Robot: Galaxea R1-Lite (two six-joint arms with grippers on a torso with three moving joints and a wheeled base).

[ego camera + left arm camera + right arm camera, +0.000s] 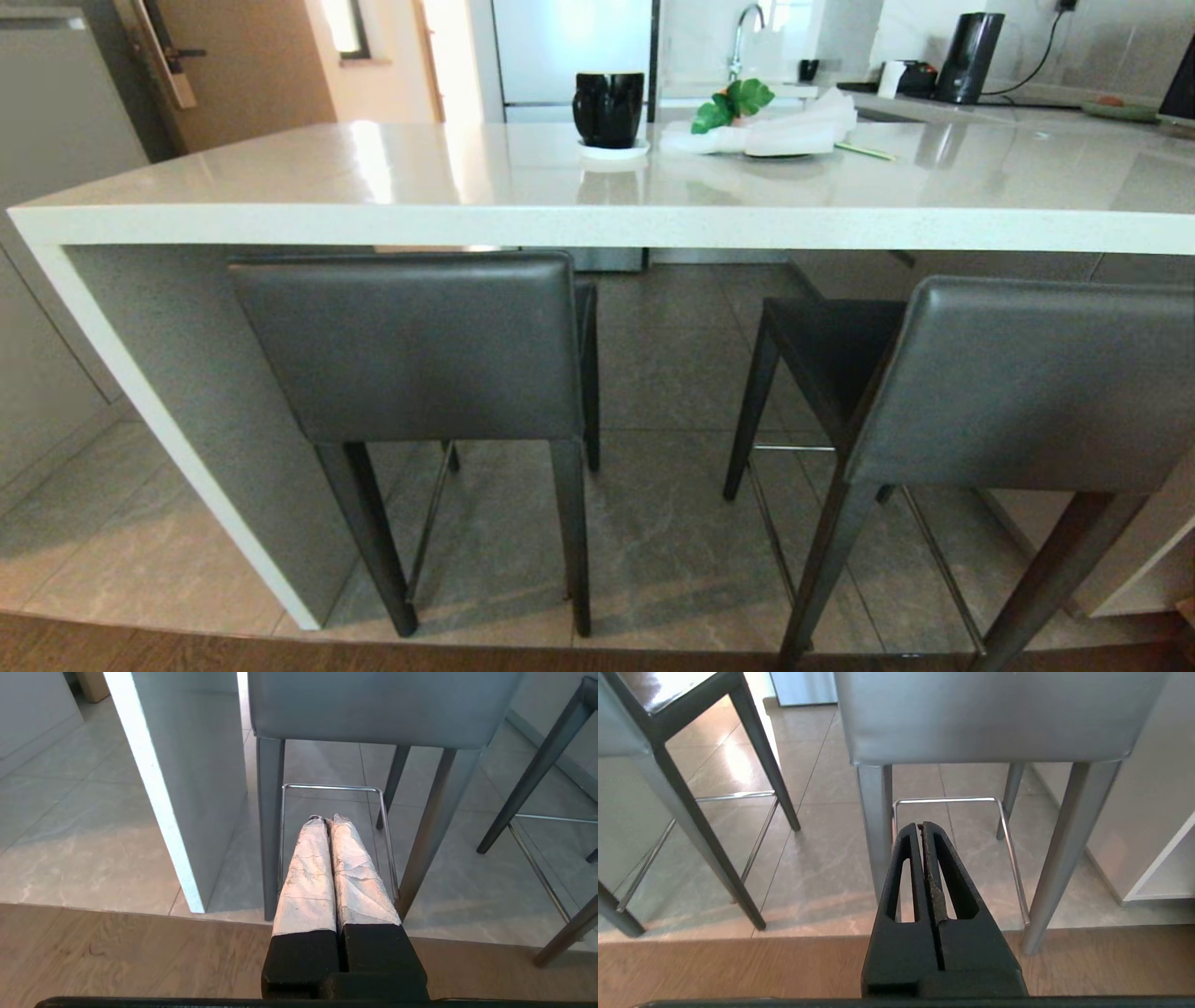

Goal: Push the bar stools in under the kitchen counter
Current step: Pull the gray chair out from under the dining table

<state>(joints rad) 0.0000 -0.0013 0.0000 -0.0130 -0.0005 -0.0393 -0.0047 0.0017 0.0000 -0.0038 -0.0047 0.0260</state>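
Left gripper [327, 819]: fingers pressed together, wrapped in white tape, grasping nothing. It hangs low over the line where wood floor [117, 952] meets tile [70, 835], aimed at the footrest [331, 787] of the left stool [420, 345]. No contact with the stool.

Right gripper [921, 826]: bare black fingers clenched tip to tip, empty. It points at the footrest [945, 800] of the right stool [1018, 383], also without contact.

Neither arm appears in the head view.

Left stool: backrest faces the robot, squared to the counter [560, 201], top edge just below the slab's front edge. It stands just beside the counter's white side panel [168, 439]. Rear legs stand on tile near the wood boundary.

Right stool: angled, with its seat [822, 345] visible and turned toward the left stool. The two stools stand apart with bare tile between them.

Counter top:
- Black pot [609, 107] on a white saucer [613, 149]; contents cannot be seen.
- White cloth [784, 135] piled on a plate, touching green leaves [733, 103].
- A thin green stick [864, 151] beside the cloth.

Behind: a faucet [742, 33], a black kettle [971, 56] with a cord, and a green dish [1120, 110] whose contents are too small to tell.
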